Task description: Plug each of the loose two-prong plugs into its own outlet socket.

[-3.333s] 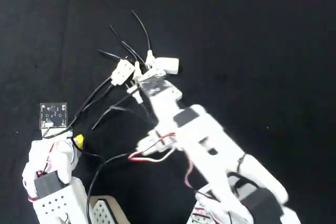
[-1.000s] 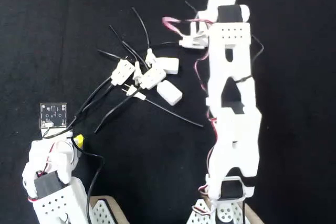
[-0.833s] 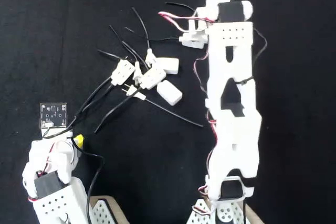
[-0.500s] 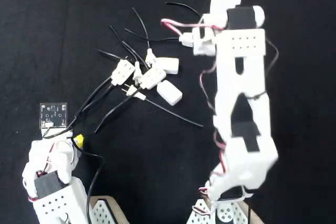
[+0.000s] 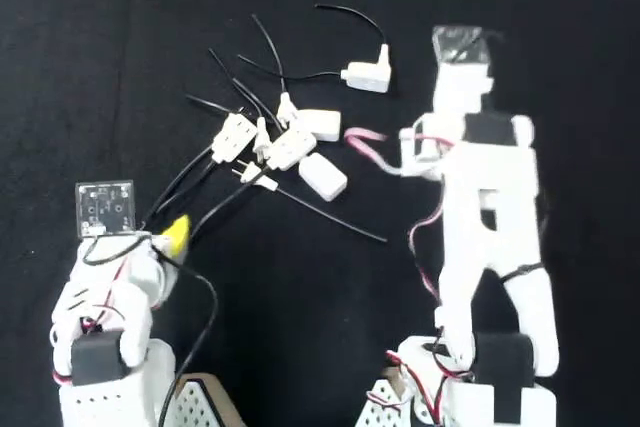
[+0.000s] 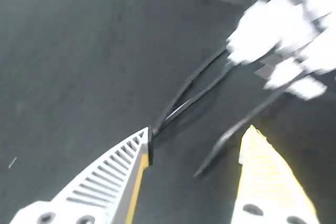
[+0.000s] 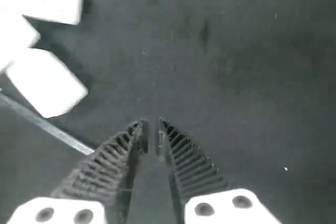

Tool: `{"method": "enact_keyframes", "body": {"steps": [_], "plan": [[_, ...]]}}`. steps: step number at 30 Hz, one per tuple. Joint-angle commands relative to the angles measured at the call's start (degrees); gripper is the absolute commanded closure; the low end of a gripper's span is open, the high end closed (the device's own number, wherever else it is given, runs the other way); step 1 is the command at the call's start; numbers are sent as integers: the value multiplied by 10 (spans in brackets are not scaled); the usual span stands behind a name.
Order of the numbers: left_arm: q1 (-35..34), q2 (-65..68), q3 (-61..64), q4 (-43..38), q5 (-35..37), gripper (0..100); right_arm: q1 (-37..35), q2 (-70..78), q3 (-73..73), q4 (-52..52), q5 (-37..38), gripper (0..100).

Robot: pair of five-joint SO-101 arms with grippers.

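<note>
Plugs (image 5: pixel 262 142) and white blocks (image 5: pixel 323 176) lay bunched mid-table (image 5: pixel 560 97), with black cords (image 5: pixel 215 172) running from them toward a small square board (image 5: pixel 103 205). One more plug (image 5: pixel 365 75) lay apart on the far side of the bunch, its cord curled behind it. Left gripper (image 6: pixel 199 129): jaws spread, beside the board, cords seen between the fingers, contact unclear. Right gripper (image 7: pixel 151 124): jaws pressed almost together on nothing, right of the bunch, near one of the white blocks (image 7: pixel 44 80)
</note>
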Motion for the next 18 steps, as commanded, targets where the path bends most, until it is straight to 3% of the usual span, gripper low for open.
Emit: {"method": "enact_keyframes", "body": {"steps": [1, 4, 10, 18], "plan": [[95, 146, -108, -19, 23, 725, -2, -10, 61, -100, 28, 970], [100, 326, -195, -61, -17, 725, 20, 6, 62, -105, 91, 973], [120, 642, -385, -94, -121, 723, 42, 48, 90, -191, 71, 973], [125, 920, -588, -129, -199, 725, 41, 58, 92, -205, 72, 973]]}}
